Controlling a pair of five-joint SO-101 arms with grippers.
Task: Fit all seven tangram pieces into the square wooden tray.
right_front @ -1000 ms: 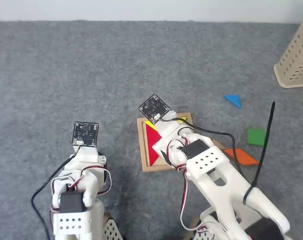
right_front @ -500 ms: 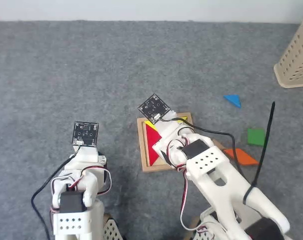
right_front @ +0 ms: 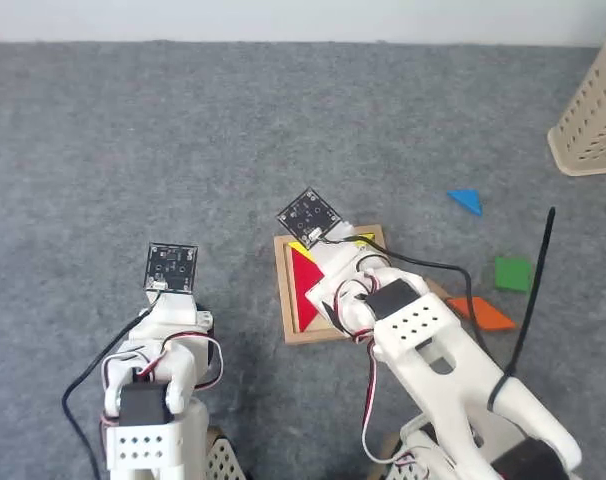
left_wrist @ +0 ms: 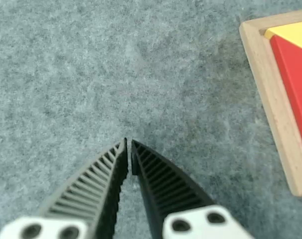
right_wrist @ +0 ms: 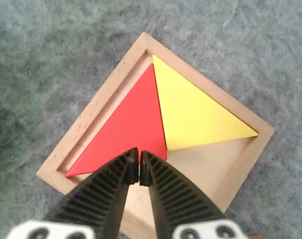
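Tray [right_wrist: 93,112] holds red triangle [right_wrist: 128,128] touching yellow triangle [right_wrist: 192,112].

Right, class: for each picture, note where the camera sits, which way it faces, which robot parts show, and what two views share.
High view: fixed above the table, looking down; both arms show, the right arm over the tray.
Left wrist view: on the left arm, facing down at the table and a tray corner; the shut left gripper shows.
Right wrist view: on the right arm, facing down into the tray; the shut right gripper shows.
Shared: both wrist views show the tray, red triangle and yellow triangle.
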